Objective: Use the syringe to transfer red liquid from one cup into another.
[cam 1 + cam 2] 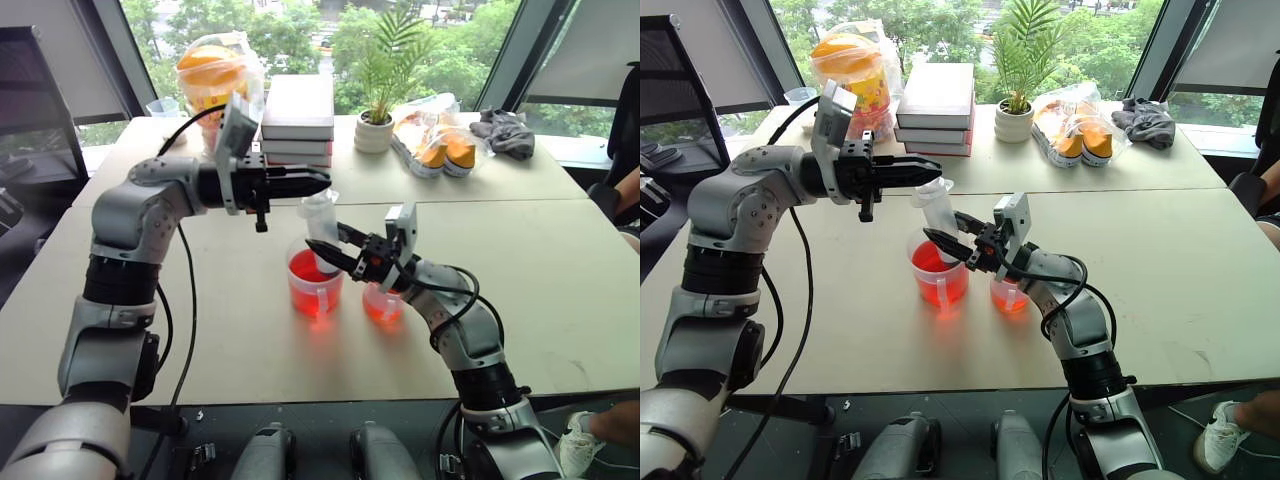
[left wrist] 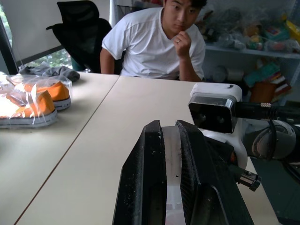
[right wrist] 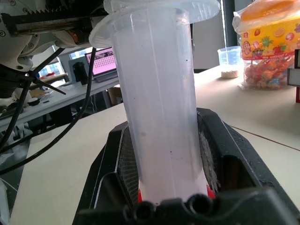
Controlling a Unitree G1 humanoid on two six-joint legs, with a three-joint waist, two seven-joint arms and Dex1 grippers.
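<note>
A: Clear plastic dominates the figure. The large transparent syringe with a wide barrel (image 1: pixel 320 225) stands nearly upright, tilted a little, its lower end inside the larger clear handled measuring cup (image 1: pixel 315 285), which holds translucent orange-red liquid (image 1: pixel 313 288). The smaller clear measuring cup (image 1: pixel 383 303), also tinted red, sits just beside it on the pale beige table (image 1: pixel 560 280).

B: And the two pincers?

A: The right gripper (image 1: pixel 330 250) is clenched around the barrel, low down, as its wrist view confirms. The left gripper (image 1: pixel 318 181) points level from the left and is closed on the thin white plunger top (image 2: pixel 172 159), pinched between its black fingers (image 2: pixel 145 183).

B: The stage, then?

A: Judged from the layout, drawing up liquid; the transfer itself appears not yet done.

B: What could go wrong?

A: A pull off the barrel's axis could tip the larger cup or slide the barrel through the right grip, spilling liquid on the table. The narrow pinch may also slip off the plunger. A person in a white shirt (image 2: pixel 154 42) sits nearby, beyond the table.
</note>
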